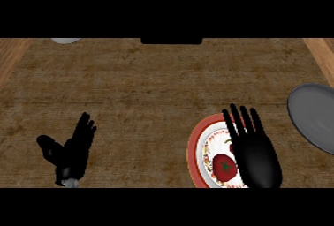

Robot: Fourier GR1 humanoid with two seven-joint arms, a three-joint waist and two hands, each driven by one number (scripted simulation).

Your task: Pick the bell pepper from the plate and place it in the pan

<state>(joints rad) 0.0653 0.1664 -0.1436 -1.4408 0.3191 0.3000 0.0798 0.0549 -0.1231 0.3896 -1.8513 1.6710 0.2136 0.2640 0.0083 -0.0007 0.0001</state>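
A red bell pepper [224,166] lies on a red-rimmed patterned plate [198,141] at the lower right of the counter. My right hand [256,152] hovers over the plate's right half with straight fingers pointing away, open, its left edge beside the pepper and hiding part of it. The grey pan [314,117] shows partly at the right edge, up and right of the plate. My left hand [73,148] rests open at the lower left, fingers up, holding nothing.
The brown counter top [143,88] stretches across the view. A black object [171,40] sits at the far edge in the middle. A pale round thing [65,40] shows at the far left edge. Wooden borders run along both sides.
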